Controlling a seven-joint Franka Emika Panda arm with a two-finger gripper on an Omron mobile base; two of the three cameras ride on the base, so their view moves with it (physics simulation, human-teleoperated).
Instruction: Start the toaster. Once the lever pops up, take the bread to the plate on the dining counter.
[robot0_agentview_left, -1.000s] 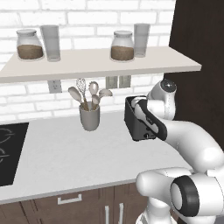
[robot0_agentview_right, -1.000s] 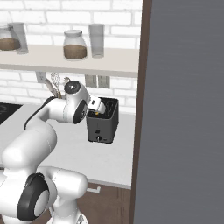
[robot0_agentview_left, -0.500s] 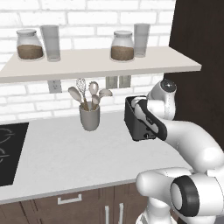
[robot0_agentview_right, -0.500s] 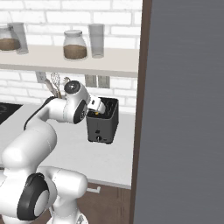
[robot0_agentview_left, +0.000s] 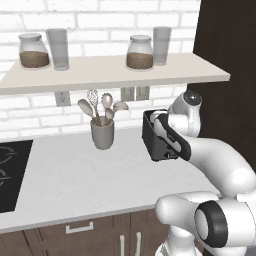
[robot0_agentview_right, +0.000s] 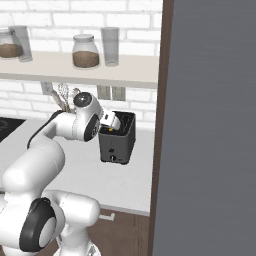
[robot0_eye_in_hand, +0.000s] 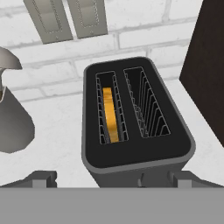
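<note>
The dark toaster (robot0_eye_in_hand: 135, 153) stands on the white worktop against the brick wall, seen from above in the hand view. The yellow-orange bread (robot0_eye_in_hand: 110, 114) sits deep in its left slot, and the right slot is empty. My gripper (robot0_eye_in_hand: 113, 179) hovers open just above the toaster's near end, with one fingertip (robot0_eye_in_hand: 41, 178) on each side and nothing between them. In the right base view the hand (robot0_agentview_right: 111, 121) hangs over the toaster (robot0_agentview_right: 119, 145). In the left base view my arm covers part of the toaster (robot0_agentview_left: 155, 142). The plate and the dining counter are out of view.
A grey utensil cup (robot0_agentview_left: 102, 135) stands left of the toaster. The black hob (robot0_agentview_left: 10, 175) is at the far left. A shelf (robot0_agentview_left: 115, 72) with jars runs overhead. A dark tall cabinet (robot0_agentview_left: 225, 60) closes the right side.
</note>
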